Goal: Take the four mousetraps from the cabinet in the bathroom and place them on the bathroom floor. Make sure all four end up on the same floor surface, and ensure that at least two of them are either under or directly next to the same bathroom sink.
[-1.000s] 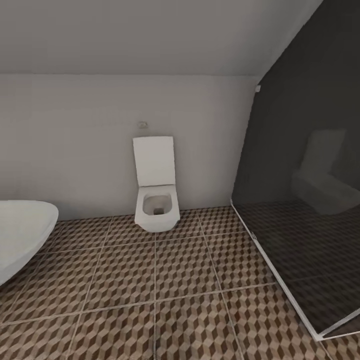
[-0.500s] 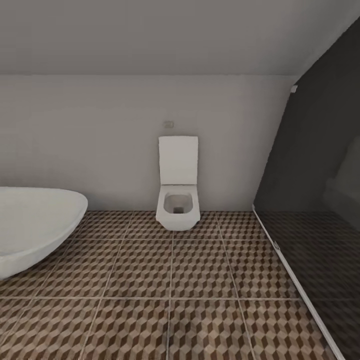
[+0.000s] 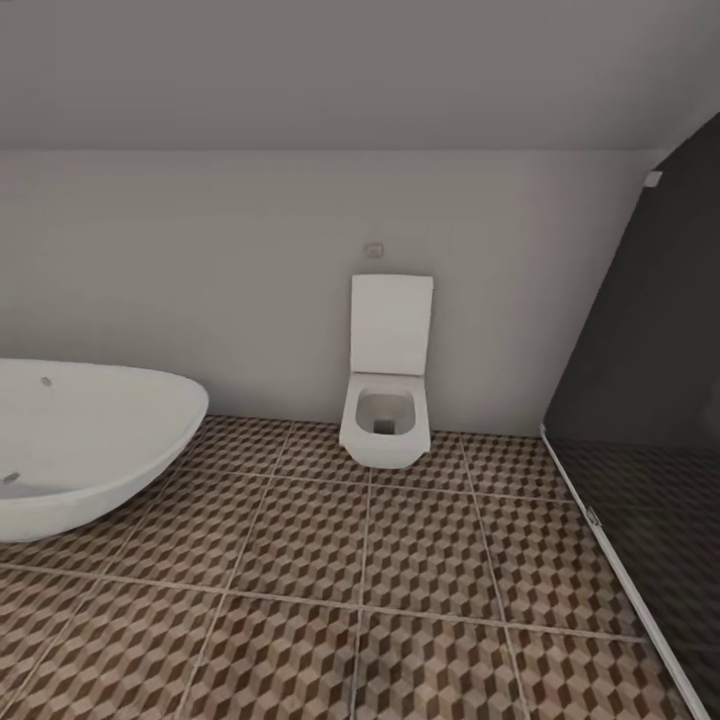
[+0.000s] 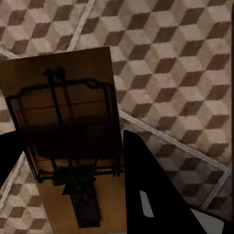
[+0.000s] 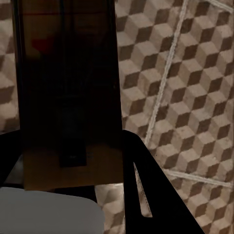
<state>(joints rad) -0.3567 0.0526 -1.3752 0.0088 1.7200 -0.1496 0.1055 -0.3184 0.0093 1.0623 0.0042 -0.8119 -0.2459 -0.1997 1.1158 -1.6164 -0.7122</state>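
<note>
Brown wood, flat and rectangular, makes up the mousetrap (image 4: 63, 131) seen in the left wrist view, with thin dark wire bars and a coiled spring across its face. It sits between the dark fingers of the left tool (image 4: 73, 161), which is closed onto its sides, above the bathroom floor (image 4: 175, 73). In the right wrist view a second mousetrap (image 5: 68, 92), darker and in shadow, is clamped the same way by the right tool (image 5: 73, 161); its far end is cut off by the picture's edge and its wire parts are hard to make out.

From the head view the bathroom floor (image 3: 420, 560) lies broad and open, large square tiles printed in brown, beige and grey cubes with pale grout. A white rounded bathtub (image 3: 90, 445) bounds it at the left, cut off by the edge. A white squared toilet (image 3: 388, 400) stands against the plain grey back wall (image 3: 200, 280), lid raised. At the right a dark glass shower screen (image 3: 650, 400) on a pale rail closes the open floor
</note>
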